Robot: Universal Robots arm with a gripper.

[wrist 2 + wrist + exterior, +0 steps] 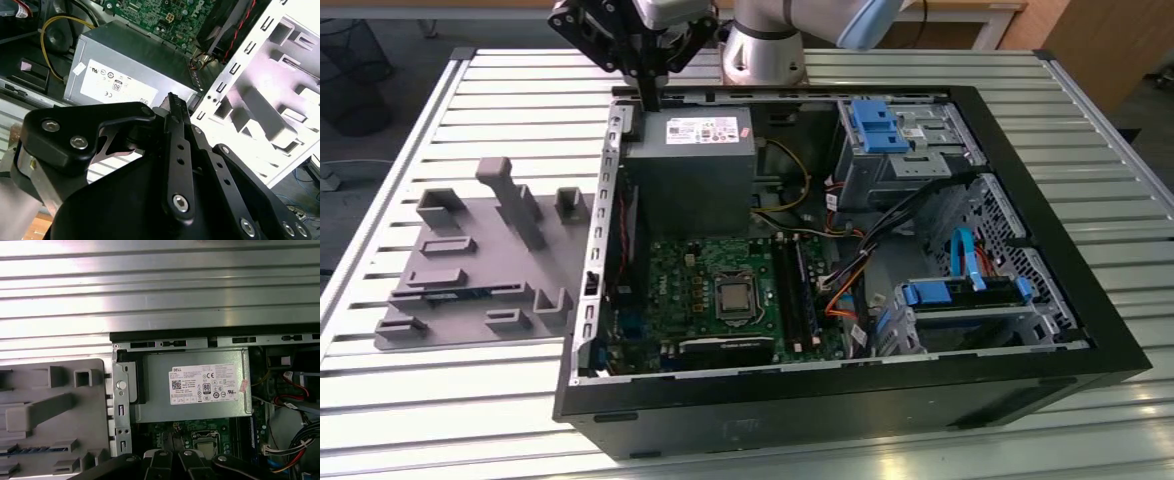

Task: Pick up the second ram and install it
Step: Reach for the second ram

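At the exterior view's left, I'm seeing the second ram (458,293) lying flat in the grey fixture (467,228) on the bench (454,400) — well apart from the gripper (648,100), which is hanging clenched and empty over the edge of the power supply (687,175), with the open computer case (854,410) spreading off to the right.

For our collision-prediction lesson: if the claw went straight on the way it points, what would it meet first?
Probably the grey power supply, near its edge by the case wall; depth is unclear, so the claw might catch that wall instead.
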